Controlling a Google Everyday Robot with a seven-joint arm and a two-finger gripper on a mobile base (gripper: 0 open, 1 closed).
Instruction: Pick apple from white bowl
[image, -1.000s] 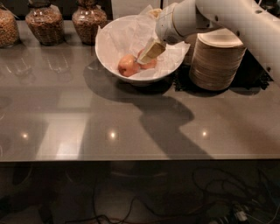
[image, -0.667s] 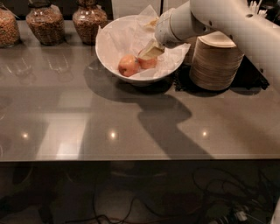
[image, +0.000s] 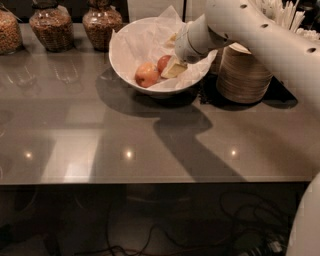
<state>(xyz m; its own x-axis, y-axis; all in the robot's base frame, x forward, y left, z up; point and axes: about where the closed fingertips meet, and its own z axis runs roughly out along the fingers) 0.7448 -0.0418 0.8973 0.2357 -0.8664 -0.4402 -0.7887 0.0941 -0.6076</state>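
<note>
Judging grasp not yet done | gripper is low inside bowl, just beside apple; we cannot tell how open it is | apple lies on tissue in bowl | left: grip, lift out.
</note>
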